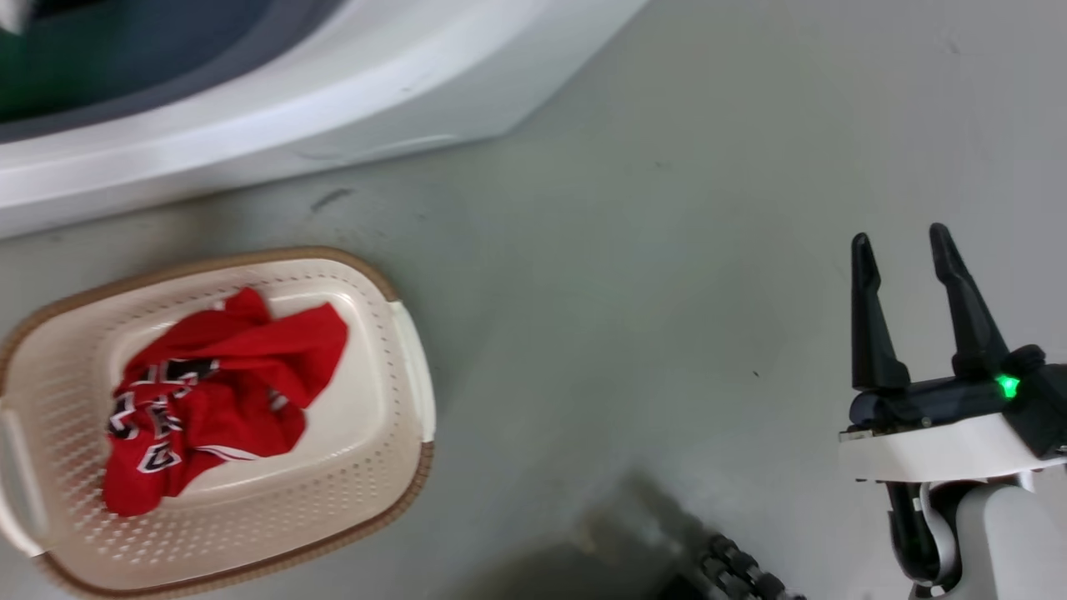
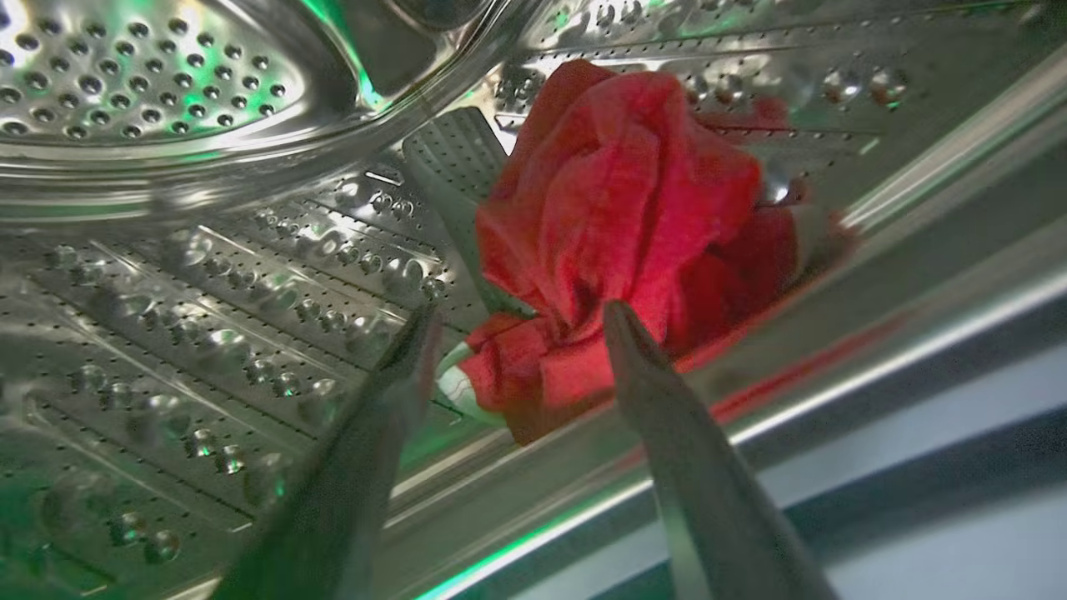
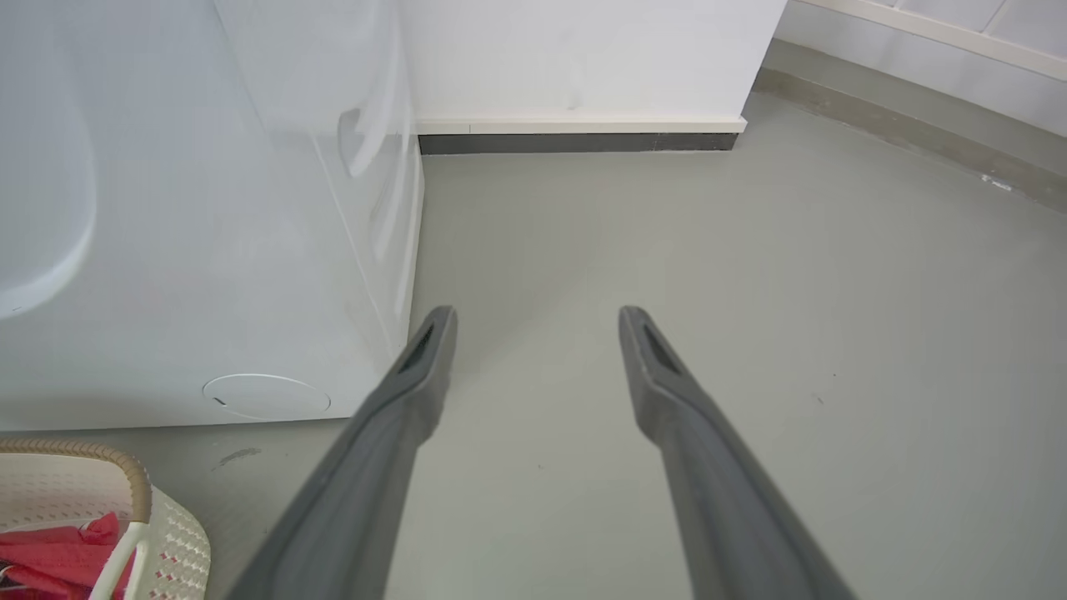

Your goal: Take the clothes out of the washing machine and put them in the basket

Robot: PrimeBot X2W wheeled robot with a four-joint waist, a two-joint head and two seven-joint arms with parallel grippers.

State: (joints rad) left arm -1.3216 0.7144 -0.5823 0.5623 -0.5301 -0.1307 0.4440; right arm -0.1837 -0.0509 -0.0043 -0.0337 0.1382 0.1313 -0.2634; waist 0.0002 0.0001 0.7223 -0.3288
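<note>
A plain red garment [image 2: 617,217] lies crumpled on the perforated steel drum [image 2: 208,275] of the washing machine [image 1: 275,108]. My left gripper [image 2: 521,321] is inside the drum, open, with its fingertips on either side of the garment's lower folds. The lettered red garment [image 1: 208,392] lies in the cream basket [image 1: 400,450] on the floor at the lower left of the head view; the basket's corner [image 3: 158,542] also appears in the right wrist view. My right gripper [image 1: 904,242] hovers open over bare floor at the right, holding nothing.
The washer's white side panel [image 3: 208,250] stands left of the right gripper. A white wall with a dark skirting [image 3: 575,142] runs behind. Grey floor [image 1: 667,292] stretches between basket and right arm. A dark part of my base [image 1: 733,575] is at the bottom edge.
</note>
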